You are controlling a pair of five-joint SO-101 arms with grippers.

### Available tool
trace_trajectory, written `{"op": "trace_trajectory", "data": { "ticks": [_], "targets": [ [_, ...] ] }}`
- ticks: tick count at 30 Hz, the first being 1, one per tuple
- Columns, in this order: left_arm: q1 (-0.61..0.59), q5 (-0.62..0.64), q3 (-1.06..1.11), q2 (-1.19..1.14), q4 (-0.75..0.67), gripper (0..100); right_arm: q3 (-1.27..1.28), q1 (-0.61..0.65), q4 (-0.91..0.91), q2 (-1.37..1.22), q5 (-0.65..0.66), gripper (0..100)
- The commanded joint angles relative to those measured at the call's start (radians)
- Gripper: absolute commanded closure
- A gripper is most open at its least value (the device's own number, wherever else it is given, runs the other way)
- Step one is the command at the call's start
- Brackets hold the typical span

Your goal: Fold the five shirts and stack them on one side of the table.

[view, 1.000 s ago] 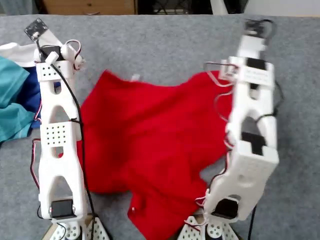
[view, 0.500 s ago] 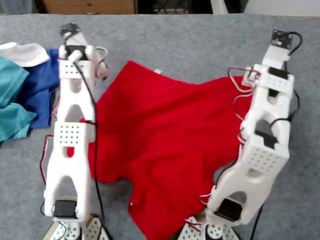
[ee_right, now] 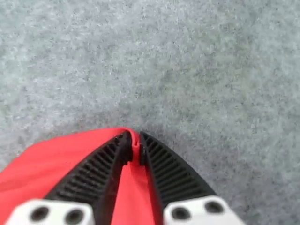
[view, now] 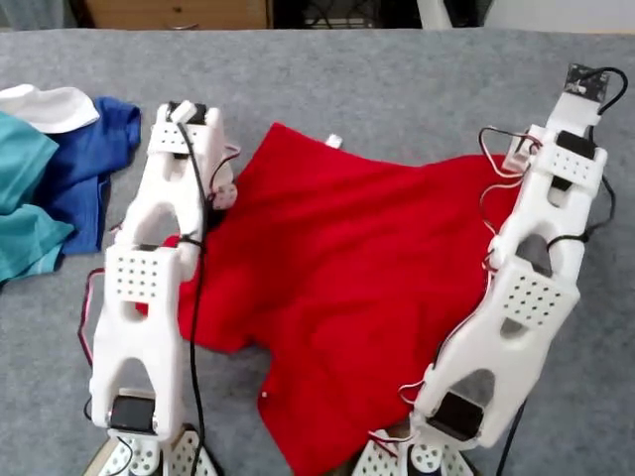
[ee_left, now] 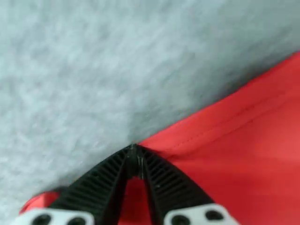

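A red shirt (view: 347,268) lies spread and rumpled across the middle of the grey table, between the two white arms. My left gripper (ee_left: 134,152) is shut on the shirt's hemmed edge (ee_left: 220,126); in the high view that arm (view: 184,149) stands at the shirt's left side. My right gripper (ee_right: 134,140) is shut on a pinched fold of the red shirt (ee_right: 65,154), and its arm (view: 556,169) stands at the shirt's right edge. The gripper tips are hidden under the arms in the high view.
A pile of other shirts lies at the table's left edge: teal (view: 25,198), blue (view: 84,164) and white (view: 50,104). Bare grey table (view: 397,89) stretches behind the red shirt. A wooden cabinet (view: 179,12) stands beyond the far edge.
Both arms have swung to the right over the last second, the right one dragging the red shirt with it. More of the blue shirt is now uncovered at the left.
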State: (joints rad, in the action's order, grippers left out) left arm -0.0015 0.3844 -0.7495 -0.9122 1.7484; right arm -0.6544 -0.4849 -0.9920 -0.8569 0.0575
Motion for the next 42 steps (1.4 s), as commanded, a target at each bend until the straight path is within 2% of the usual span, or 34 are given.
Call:
{"op": "trace_trajectory", "data": {
  "ticks": [1, 4, 11, 14, 17, 21, 27, 29, 32, 38, 42],
  "targets": [
    [-0.042, -0.054, 0.219, 0.137, -0.032, 97, -0.125, -0.02, -0.038, -0.015, 0.011, 98.5],
    [-0.042, -0.075, 0.483, 0.238, -0.138, 97, -0.186, -0.02, -0.075, -0.051, 0.012, 98.5],
    [-0.031, -0.143, 1.184, 0.635, -0.528, 97, -0.291, -0.02, -0.14, -0.111, 0.028, 98.5],
    [-0.042, -0.192, 1.346, 0.827, -0.611, 97, -0.312, -0.014, -0.158, -0.127, 0.049, 98.5],
    [-0.045, -0.244, 1.405, 0.97, -0.615, 97, -0.318, -0.011, -0.164, -0.131, 0.054, 98.5],
    [-0.051, -0.288, 1.371, 1.054, -0.6, 97, -0.318, -0.012, -0.164, -0.131, 0.054, 98.5],
    [-0.056, -0.344, 1.161, 1.033, -0.476, 97, -0.318, -0.012, -0.164, -0.131, 0.055, 98.5],
    [-0.062, -0.331, 1.049, 1.022, -0.445, 97, -0.318, -0.014, -0.164, -0.131, 0.055, 98.5],
    [-0.059, -0.242, 0.858, 0.984, -0.445, 97, -0.318, -0.014, -0.164, -0.131, 0.055, 98.5],
    [0.035, -0.238, 0.509, 0.72, -0.517, 96, -0.317, -0.012, -0.164, -0.131, 0.064, 98.5],
    [0.087, -0.233, 0.285, 0.466, -0.482, 83, -0.314, -0.011, -0.164, -0.131, 0.075, 98.5]
  ]
}}
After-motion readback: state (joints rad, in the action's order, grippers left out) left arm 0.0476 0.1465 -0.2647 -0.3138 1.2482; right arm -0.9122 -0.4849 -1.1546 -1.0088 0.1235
